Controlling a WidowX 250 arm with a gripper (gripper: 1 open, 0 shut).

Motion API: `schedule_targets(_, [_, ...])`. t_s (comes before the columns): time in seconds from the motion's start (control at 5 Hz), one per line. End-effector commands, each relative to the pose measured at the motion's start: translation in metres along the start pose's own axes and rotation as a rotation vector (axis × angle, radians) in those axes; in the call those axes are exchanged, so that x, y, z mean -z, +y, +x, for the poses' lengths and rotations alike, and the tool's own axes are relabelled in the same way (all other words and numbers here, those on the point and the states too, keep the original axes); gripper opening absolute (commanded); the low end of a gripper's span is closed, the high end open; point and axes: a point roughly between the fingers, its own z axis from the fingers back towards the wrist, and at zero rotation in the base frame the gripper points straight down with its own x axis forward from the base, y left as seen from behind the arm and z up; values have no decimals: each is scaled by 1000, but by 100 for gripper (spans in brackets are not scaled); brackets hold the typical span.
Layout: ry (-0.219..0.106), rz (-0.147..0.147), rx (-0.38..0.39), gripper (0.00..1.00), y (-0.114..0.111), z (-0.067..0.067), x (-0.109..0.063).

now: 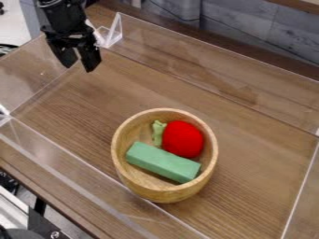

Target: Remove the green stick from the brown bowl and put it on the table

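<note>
The green stick (162, 162) lies flat in the front part of the brown bowl (208, 173), which stands on the table (256, 117) right of centre. My gripper (75, 59) hangs at the far left of the table, well apart from the bowl. It points down, its black fingers (91, 58) are open, and nothing is between them.
A red strawberry toy (185, 137) with pale green leaves sits in the bowl just behind the stick. Clear acrylic walls (37, 70) ring the tabletop, and the left one stands close to my gripper. A small white clip (115, 35) sits on the back wall.
</note>
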Motion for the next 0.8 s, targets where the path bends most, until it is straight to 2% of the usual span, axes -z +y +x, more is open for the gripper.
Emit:
schedule_targets(0.0, [-45, 22, 39, 100, -5, 12, -11])
schedule_targets(0.2, [-51, 24, 56, 100, -9, 15, -8])
schedule_targets(0.6, [-87, 44, -81, 100, -4, 29, -10])
